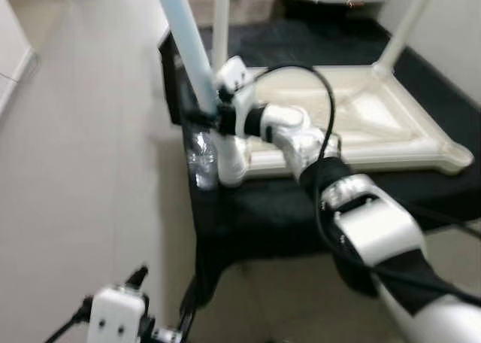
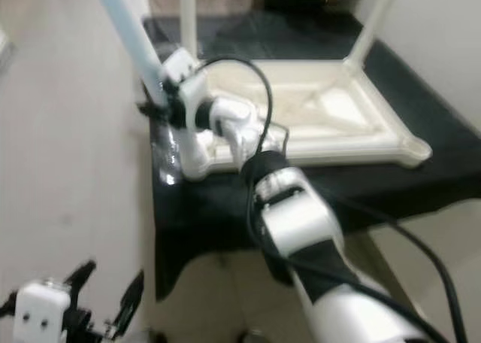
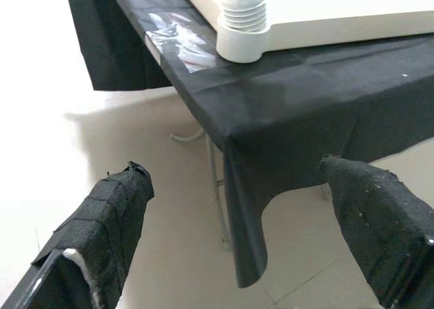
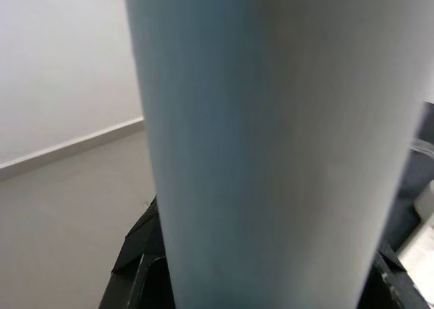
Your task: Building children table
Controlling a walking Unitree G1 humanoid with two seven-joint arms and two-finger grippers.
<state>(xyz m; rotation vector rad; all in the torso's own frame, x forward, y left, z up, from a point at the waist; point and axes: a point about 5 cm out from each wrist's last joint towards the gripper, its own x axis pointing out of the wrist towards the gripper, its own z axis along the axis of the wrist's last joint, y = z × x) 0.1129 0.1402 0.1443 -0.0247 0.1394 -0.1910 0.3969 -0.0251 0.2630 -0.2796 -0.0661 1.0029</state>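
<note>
right gripper [image 1: 210,116] clamped on pale blue leg [image 1: 186,42] above the upturned tabletop's [image 1: 376,125] near-left corner socket [image 1: 231,166] (left gripper [image 3: 244,234] spread, idle); keep leg plumb while twisting.

Pale blue plastic leg tube [image 1: 188,50]; cream upturned plastic tabletop [image 1: 361,125]; plain black cloth [image 1: 301,207]; beige floor [image 1: 83,170].
</note>
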